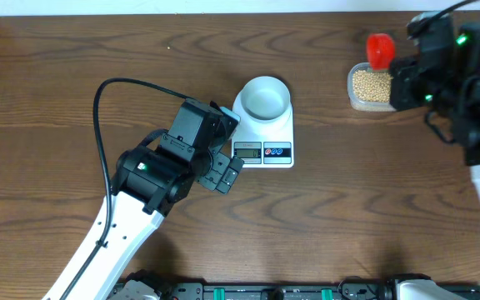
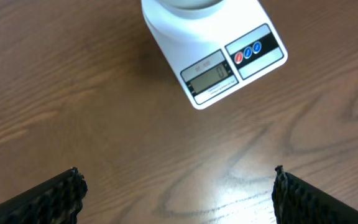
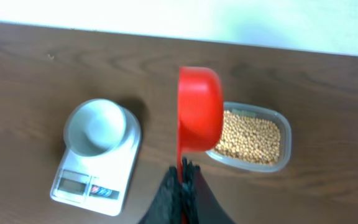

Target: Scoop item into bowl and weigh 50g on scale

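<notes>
Overhead view of a dark wooden table with two robot arms.

At the left, the left gripper (image 1: 227, 171) hangs just in front of the scale's near-left corner. Its wrist camera shows the two fingers spread wide apart with nothing between them, only bare table.

In the middle sits the scale (image 1: 263, 133), flat and white, with a grey display and red and blue buttons on its front edge. The display seems to read zero. The bowl (image 1: 265, 98), small, round and pale, stands on the scale's far end, and its inside looks empty.

At the right, well apart from the scale, is a clear plastic tub (image 3: 286, 140) filled with the beans (image 3: 250, 137), small, tan-yellow and round. The right gripper (image 3: 184, 171) is clamped tight on the handle of a red scoop (image 3: 199, 109). The scoop is tipped on its side above the tub's end nearest the scale. Whether it holds any beans cannot be seen.

Judging progress, the task is at an early stage. The bowl is in place on the scale, but no beans have reached it. Scooping, carrying, pouring and adjusting to fifty grams all remain.
</notes>
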`<state>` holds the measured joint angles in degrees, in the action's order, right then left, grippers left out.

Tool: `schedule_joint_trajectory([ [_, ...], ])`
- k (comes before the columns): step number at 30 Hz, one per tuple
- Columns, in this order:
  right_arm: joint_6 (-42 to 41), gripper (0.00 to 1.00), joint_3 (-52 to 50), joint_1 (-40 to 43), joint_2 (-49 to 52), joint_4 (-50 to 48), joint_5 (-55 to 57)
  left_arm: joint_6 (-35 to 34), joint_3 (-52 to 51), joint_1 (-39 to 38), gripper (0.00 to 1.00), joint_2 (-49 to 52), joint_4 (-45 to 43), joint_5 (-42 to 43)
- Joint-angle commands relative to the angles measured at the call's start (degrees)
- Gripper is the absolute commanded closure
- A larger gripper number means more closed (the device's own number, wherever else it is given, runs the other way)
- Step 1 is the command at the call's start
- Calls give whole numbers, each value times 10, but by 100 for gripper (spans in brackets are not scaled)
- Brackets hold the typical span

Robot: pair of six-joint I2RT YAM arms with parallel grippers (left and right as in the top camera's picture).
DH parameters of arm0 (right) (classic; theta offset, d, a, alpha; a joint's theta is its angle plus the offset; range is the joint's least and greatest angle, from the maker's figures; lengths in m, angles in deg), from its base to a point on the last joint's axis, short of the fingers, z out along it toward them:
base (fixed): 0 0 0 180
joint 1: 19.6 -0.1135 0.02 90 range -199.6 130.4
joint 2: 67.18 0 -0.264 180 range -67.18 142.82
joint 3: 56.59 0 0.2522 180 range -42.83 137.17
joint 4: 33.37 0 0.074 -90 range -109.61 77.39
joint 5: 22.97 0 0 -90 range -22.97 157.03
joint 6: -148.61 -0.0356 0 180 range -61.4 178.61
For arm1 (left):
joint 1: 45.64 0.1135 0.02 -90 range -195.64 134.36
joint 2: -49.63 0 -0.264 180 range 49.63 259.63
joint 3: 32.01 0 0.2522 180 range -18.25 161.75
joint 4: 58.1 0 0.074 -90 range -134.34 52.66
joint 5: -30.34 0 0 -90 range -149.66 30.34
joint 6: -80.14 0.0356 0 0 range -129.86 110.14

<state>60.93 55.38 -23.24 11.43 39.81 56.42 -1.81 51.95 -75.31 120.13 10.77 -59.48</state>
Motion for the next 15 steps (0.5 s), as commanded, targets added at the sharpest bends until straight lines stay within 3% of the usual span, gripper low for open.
schedule_joint_trajectory([
  [1,-21,99,116,-2,35,77,-7,11,3,2,2,-1,0,3],
  [7,-5,99,273,-2,118,231,26,11,3,2,2,-1,0,3],
  [15,-27,99,293,-2,211,268,108,11,3,2,2,-1,0,3],
])
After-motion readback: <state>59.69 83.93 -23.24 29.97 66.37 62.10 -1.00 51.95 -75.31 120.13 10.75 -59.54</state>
